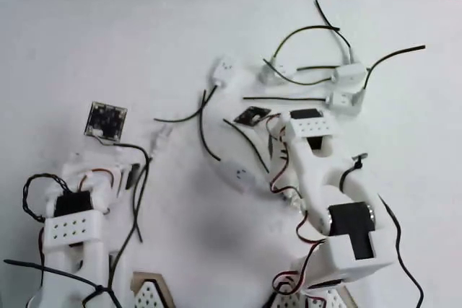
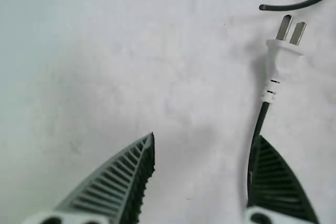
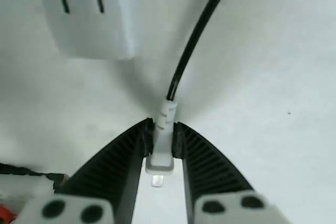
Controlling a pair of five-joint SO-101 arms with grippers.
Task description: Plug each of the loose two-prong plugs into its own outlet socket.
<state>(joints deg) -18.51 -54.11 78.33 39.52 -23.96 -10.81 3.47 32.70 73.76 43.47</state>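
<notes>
A loose white two-prong plug (image 2: 283, 51) on a black cable lies on the white table, prongs pointing away from my left gripper (image 2: 205, 140). That gripper is open just behind it, with one finger (image 2: 275, 177) over the cable. In the high view this plug (image 1: 163, 135) lies just ahead of the left arm's gripper (image 1: 130, 174). My right gripper (image 3: 164, 127) is shut on a second white plug (image 3: 164, 142), whose black cable (image 3: 199, 30) runs away from it. A white outlet socket (image 3: 86, 14) with two slots lies close ahead of it.
Several white socket blocks (image 1: 225, 70) (image 1: 278, 70) (image 1: 350, 72) (image 1: 343, 100) with black cables lie at the back centre and right. A white oval piece (image 1: 238, 176) rests between the arms. The right arm (image 1: 317, 171) stretches over the table's middle right.
</notes>
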